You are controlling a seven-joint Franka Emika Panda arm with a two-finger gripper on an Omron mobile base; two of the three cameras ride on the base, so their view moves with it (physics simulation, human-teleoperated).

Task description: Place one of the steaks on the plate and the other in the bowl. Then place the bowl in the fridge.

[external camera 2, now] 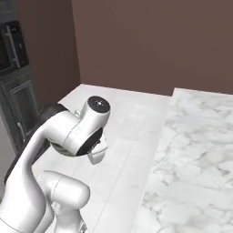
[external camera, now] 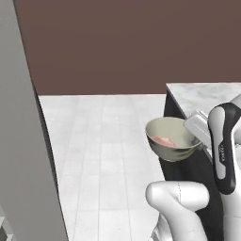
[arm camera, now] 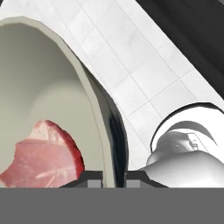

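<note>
Your gripper (arm camera: 114, 177) is pinched tight on the rim of the bowl (external camera: 170, 138), one finger inside the wall and one outside, as the hand view shows it. The bowl hangs from that grip over the tiled floor (external camera: 103, 155), clear of the counter (external camera: 207, 96), and it sits tilted, its mouth tipped a little rather than level. One steak (arm camera: 41, 155) lies inside, low toward the side away from your fingers, so its weight is off the gripped side. What the coming move turns on: the fridge (external camera: 21, 141) stands well off to the far side of the bowl from the counter, across the open floor, seen as a tall grey panel at the left of the left base view. I judge you must carry the bowl that way, away from the counter, keeping the rim from tipping further so the steak stays put
</note>
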